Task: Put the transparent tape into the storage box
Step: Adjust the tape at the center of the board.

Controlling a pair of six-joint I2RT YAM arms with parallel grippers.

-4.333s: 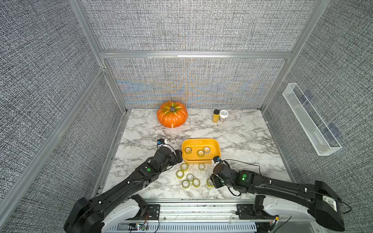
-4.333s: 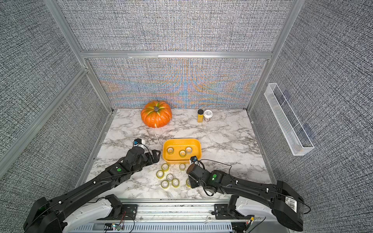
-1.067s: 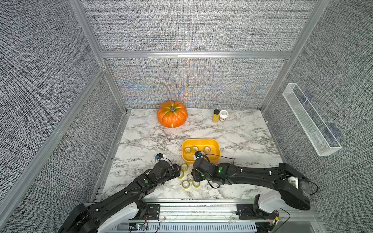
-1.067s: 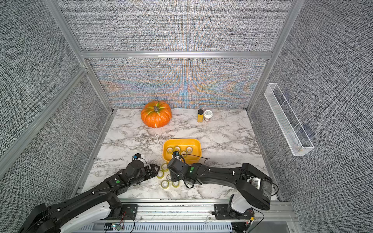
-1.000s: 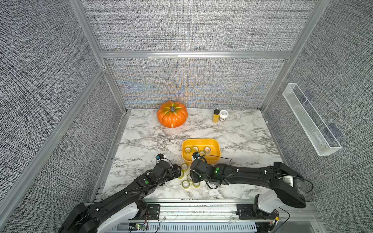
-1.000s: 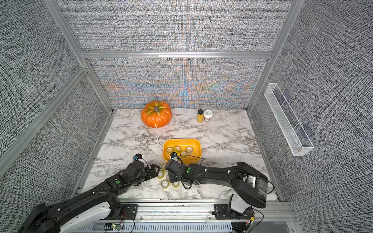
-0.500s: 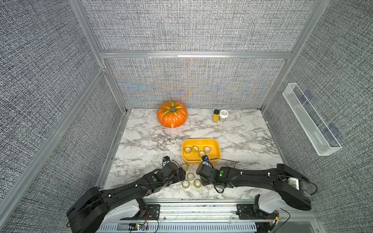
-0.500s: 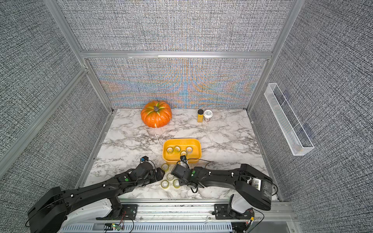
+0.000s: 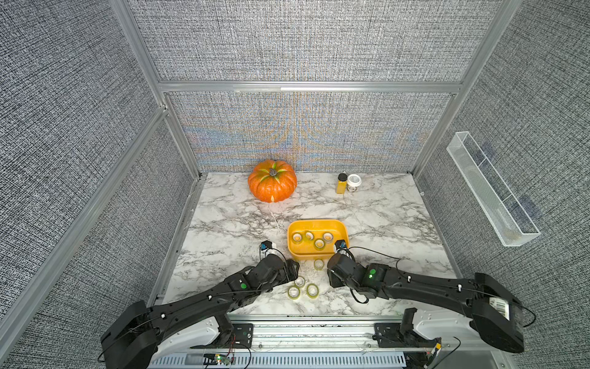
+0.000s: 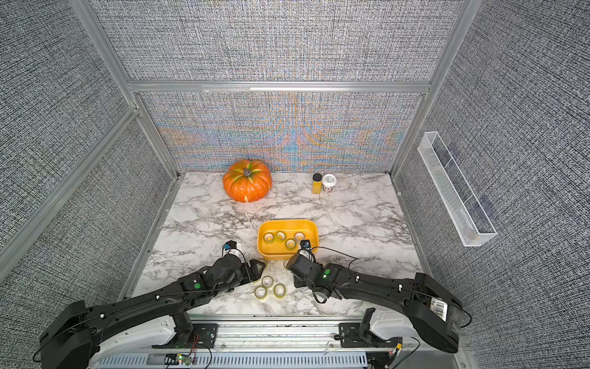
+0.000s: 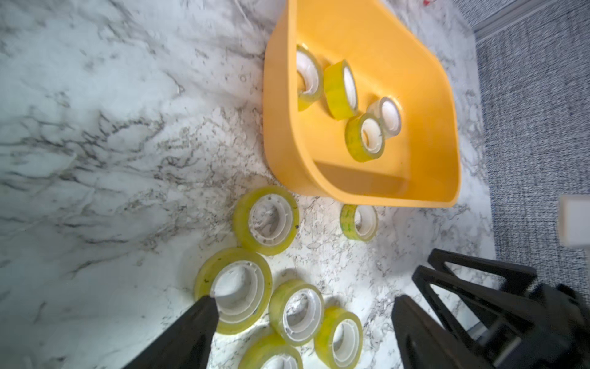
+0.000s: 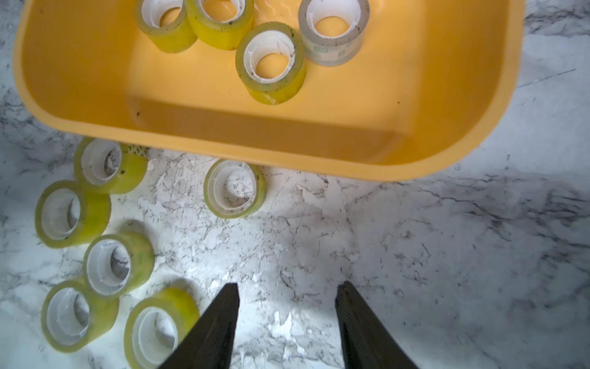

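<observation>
The storage box point(image 9: 314, 221) is a shallow yellow tub in mid-table, seen in both top views, with several rolls of transparent tape point(image 12: 271, 62) lying in it. Several more rolls point(image 9: 300, 281) lie flat on the marble just in front of the tub. One of them point(image 12: 234, 188) sits alone near the tub wall. My left gripper point(image 11: 303, 303) is open, its fingers point(image 11: 204, 316) standing on either side of the loose cluster, one tip over a roll's rim point(image 11: 234, 290). My right gripper point(image 12: 287, 286) is open over bare marble to the right of the cluster, holding nothing.
An orange pumpkin point(image 9: 272, 185) stands at the back left. A yellow jar with a black lid point(image 9: 341, 185) and a white-lidded jar point(image 9: 353, 181) stand at the back. A clear trough point(image 9: 491, 191) hangs on the right wall. The metal rail runs along the table's front edge.
My right gripper has drawn back to the right, away from the loose rolls. My left gripper has edged in toward the cluster. The jaws of the right gripper stand as wide as before.
</observation>
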